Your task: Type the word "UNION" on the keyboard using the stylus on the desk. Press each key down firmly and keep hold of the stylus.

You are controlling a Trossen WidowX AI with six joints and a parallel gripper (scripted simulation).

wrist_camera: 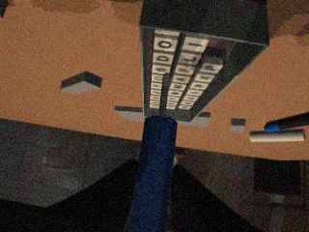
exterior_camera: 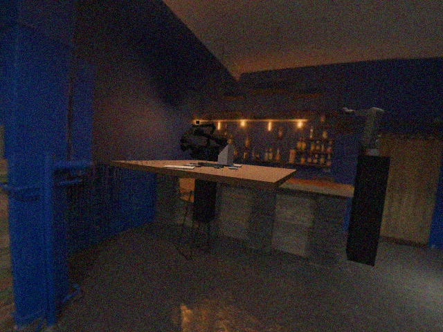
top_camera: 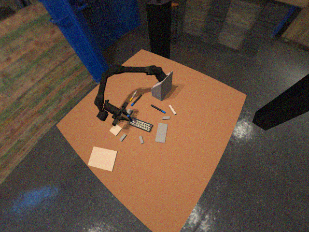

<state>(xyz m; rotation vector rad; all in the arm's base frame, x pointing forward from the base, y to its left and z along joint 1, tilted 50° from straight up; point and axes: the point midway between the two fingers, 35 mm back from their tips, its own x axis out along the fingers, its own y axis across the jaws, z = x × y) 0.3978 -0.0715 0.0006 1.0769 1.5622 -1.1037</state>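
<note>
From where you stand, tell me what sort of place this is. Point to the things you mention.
Probably a bar or café: glass bottles line the back shelves [exterior_camera: 271,164], small warm lights [exterior_camera: 269,125] glow above them, and a pale wooden-topped counter [exterior_camera: 322,186] stands in front.

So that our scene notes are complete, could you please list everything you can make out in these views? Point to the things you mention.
keyboard [top_camera: 149,129] [wrist_camera: 207,21]: one, dark with pale keys, mid-desk
stylus [wrist_camera: 155,169]: one, blue barrel, in the gripper, over the keyboard
pens: three, two black-and-blue, one yellow-and-pale, on the desk
white stick [top_camera: 172,109] [wrist_camera: 277,136]: one, beside a pen
small blocks: three, grey, around the keyboard
flat slab [top_camera: 161,132]: one, grey, beside the keyboard
pads: two, cream, different sizes
wedge-shaped stand [top_camera: 162,89] [exterior_camera: 225,155]: one, grey, near the arm's base
desk [top_camera: 189,150] [exterior_camera: 257,173]: one, orange-brown
arm [top_camera: 134,69]: one, black
gripper [top_camera: 130,118] [wrist_camera: 154,170]: one, black, shut on the stylus
</note>
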